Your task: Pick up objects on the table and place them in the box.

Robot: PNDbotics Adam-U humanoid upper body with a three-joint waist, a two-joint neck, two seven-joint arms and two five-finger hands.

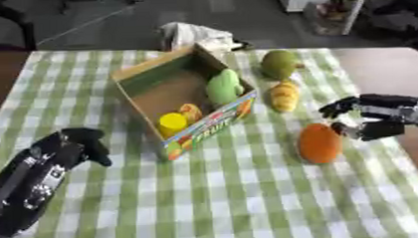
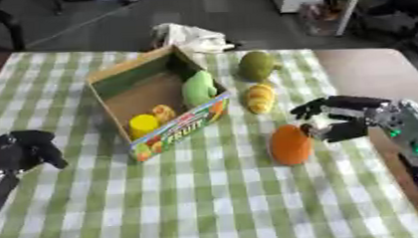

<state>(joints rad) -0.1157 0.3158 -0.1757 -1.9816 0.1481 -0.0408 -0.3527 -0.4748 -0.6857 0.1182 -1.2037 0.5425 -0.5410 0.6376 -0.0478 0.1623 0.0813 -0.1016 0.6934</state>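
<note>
A: In the left eye view, where does the orange egg-shaped fruit (image 1: pixel 320 143) lie?

B: On the green-and-white checked worktop (image 1: pixel 232 200), just left of the right robot hand (image 1: pixel 369 116). That robot hand comes in from the right edge with its black fingers curled but spread apart around nothing; the lower fingers sit right beside the fruit's upper right side, and contact cannot be told.

A: And the cardboard box with the printed fruit front (image 1: pixel 137 72)?

B: It stands left of the fruit, open at the top. Inside lie a pale green fruit (image 1: pixel 224 86), a yellow cylinder (image 1: pixel 172 123) and a small orange piece (image 1: pixel 191 111). Beside the box's right side lie a yellow croissant-shaped piece (image 1: pixel 284 96) and, farther back, a dark green rounded fruit (image 1: pixel 280 63).

A: The other robot hand?

B: The left robot hand (image 1: pixel 81 143) hovers at the lower left, well apart from the box, fingers curled and holding nothing.

A: Does the right eye view add anything?

B: The right robot hand's fingers (image 2: pixel 309 108) reach over the top right of the orange fruit, jaws apart. A white crumpled cloth (image 2: pixel 189 38) lies at the worktop's far edge behind the box.
</note>
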